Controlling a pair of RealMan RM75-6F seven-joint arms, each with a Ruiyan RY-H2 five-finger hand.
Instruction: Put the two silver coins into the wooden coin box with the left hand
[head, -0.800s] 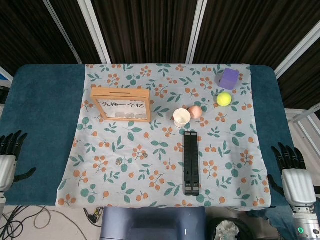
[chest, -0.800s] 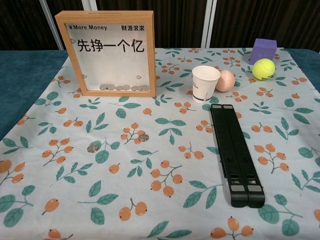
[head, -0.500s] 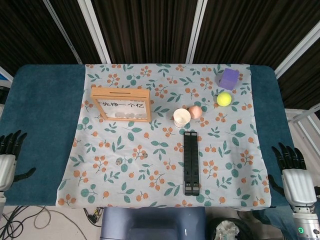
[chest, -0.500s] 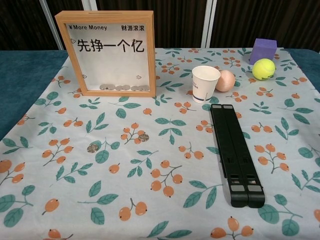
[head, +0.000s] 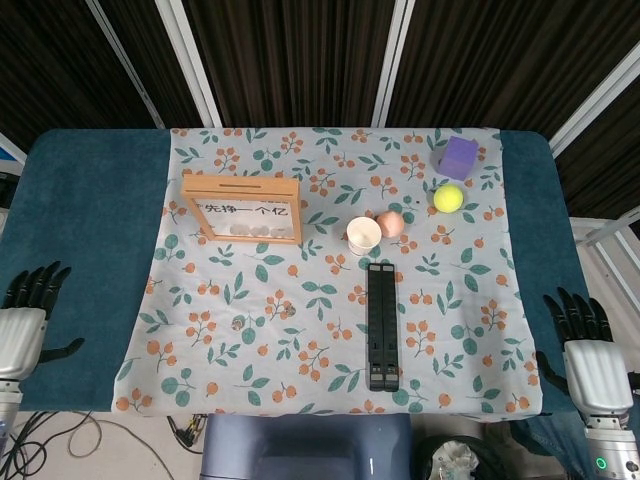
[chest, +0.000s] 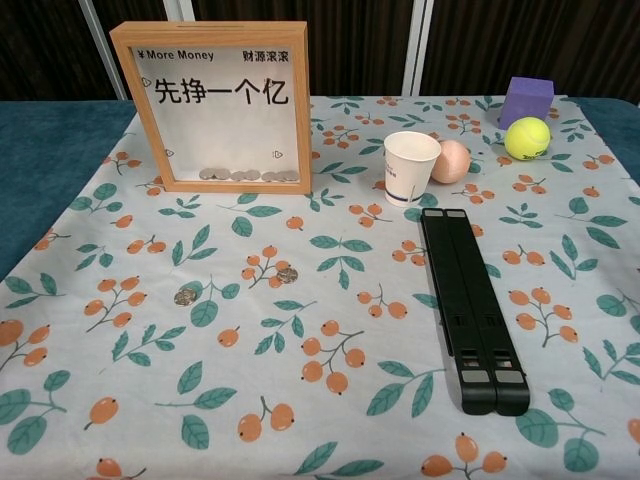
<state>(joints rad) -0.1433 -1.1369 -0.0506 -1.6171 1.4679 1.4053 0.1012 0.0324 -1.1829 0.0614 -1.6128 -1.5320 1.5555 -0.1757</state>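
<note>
Silver coins (chest: 186, 296) lie well apart from the left hand (head: 22, 325).

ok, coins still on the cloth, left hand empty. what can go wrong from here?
1. Both coins lie flat on the cloth; fingers may slide them or bunch fabric.
2. The coin box stands upright with a narrow top slot; a bump could tip it.
3. The left hand starts far off.
</note>
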